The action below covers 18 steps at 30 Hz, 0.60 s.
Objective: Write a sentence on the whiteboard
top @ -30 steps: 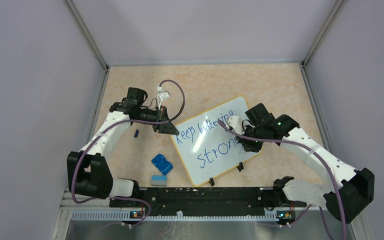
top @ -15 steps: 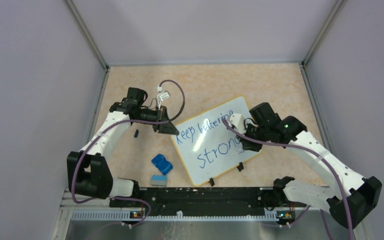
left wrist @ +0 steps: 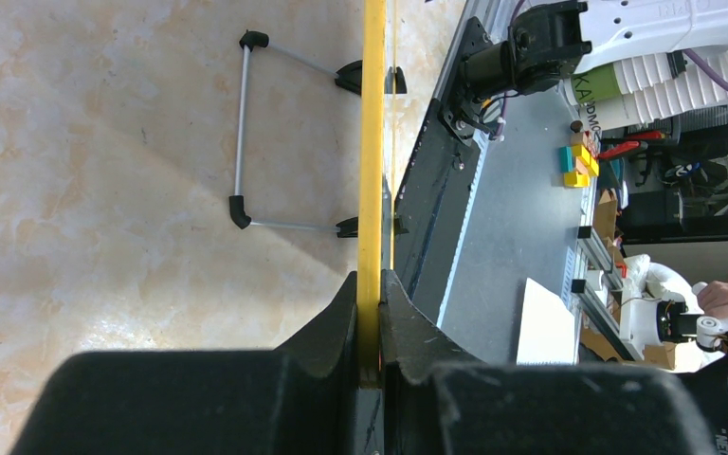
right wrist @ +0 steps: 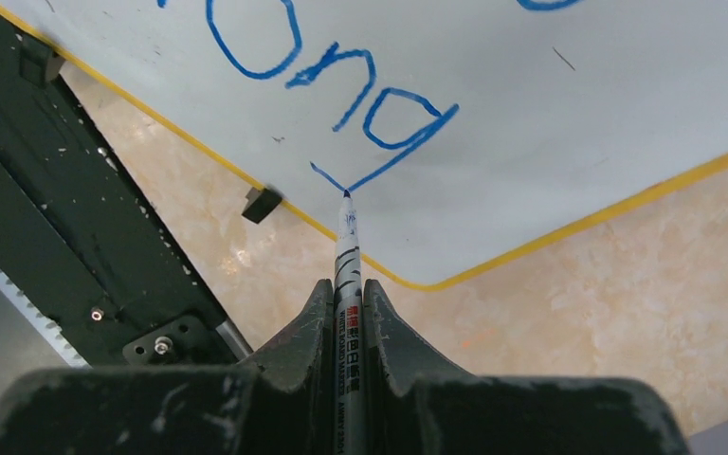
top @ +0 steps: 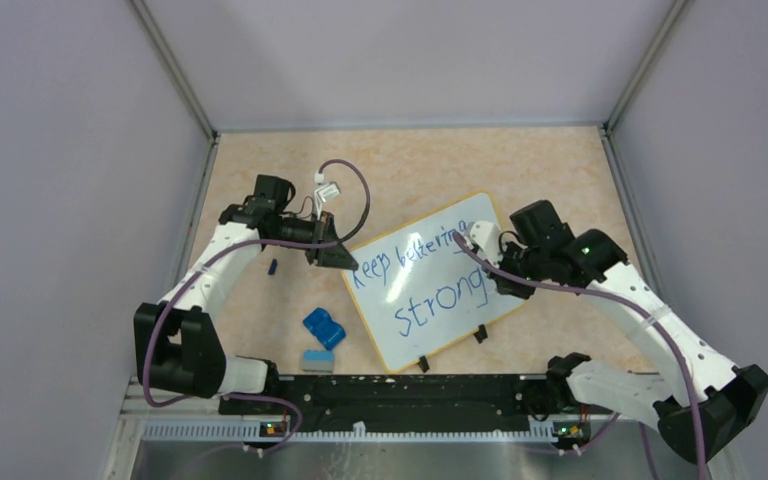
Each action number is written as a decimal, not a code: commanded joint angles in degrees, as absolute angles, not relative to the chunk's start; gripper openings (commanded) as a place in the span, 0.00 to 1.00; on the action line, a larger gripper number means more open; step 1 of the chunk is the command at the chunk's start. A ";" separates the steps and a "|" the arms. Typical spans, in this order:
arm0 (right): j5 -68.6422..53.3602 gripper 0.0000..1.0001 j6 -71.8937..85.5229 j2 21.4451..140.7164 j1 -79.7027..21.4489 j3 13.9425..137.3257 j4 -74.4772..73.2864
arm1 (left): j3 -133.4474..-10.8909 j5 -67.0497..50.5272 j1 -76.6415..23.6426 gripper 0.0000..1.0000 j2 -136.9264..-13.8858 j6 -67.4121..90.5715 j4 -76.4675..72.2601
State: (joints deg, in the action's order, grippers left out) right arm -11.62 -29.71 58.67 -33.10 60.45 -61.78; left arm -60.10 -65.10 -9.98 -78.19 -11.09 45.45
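Fingers of our right gripper (right wrist: 346,294) pinch the marker (right wrist: 346,248), long axis straight out ahead. Its tip sits at the tail end of the "g" closing the sentence (right wrist: 403,147), just inside the near rim of the whiteboard (right wrist: 569,104), which lies btwn both arms. Our left gripper (left wrist: 370,289) is clamped on the rim, opp. side. We reckon lift-off goes back along the marker.

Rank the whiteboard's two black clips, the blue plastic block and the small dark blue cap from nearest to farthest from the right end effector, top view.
1. Right-hand black clip, just nearside of the right end effector.
2. Left-hand black clip, same edge.
3. Blue plastic block, left of the whiteboard.
4. Small dark blue cap, farthest left.
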 commanded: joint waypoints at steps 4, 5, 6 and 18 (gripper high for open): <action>-10.12 0.00 -32.32 60.22 -30.17 60.32 -63.54 | -59.06 -59.84 -11.34 0.00 -79.40 -14.86 43.86; -9.86 0.00 -32.36 60.37 -30.08 59.87 -63.00 | -59.21 -59.85 -11.34 0.00 -79.47 -14.85 43.86; -9.55 0.00 -32.15 60.58 -30.06 59.50 -62.11 | -59.23 -59.85 -11.34 0.00 -79.45 -14.79 43.86; -4.26 0.00 -30.99 63.27 -29.91 56.28 -55.59 | -58.65 -59.32 -11.34 0.00 -78.73 -14.94 43.86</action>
State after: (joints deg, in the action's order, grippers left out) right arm -7.40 -31.27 62.87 -30.57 57.01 -58.98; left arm -60.10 -65.06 -10.02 -78.17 -11.09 45.43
